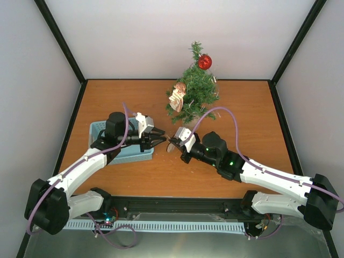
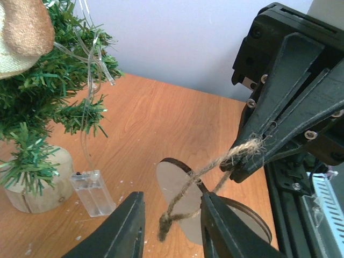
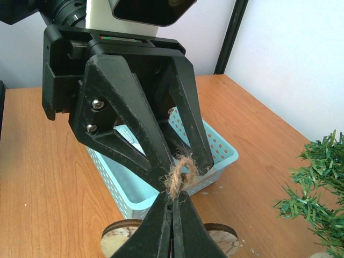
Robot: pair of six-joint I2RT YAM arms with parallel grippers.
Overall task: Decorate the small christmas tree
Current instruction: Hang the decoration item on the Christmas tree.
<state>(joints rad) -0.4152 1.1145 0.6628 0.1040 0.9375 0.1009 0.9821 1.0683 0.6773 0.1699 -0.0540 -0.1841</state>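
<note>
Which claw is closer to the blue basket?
Left. The left claw sits just past the right edge of the blue basket; the right claw is farther right, pinching the twine loop.

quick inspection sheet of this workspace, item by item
surface: wooden table, a few pale specks near the disc
job's things: small christmas tree upright at the back, with a red ball and a figure ornament on it; wooden disc ornament on its twine loop between the arms
clutter: light blue basket on the left; clear battery box beside the tree's base
grippers: right gripper shut on the twine loop; left gripper open, straddling the loop
cables: purple cable along each arm; the right one arcs close to the tree's lower branches
surroundings: pale walls, black frame posts
</note>
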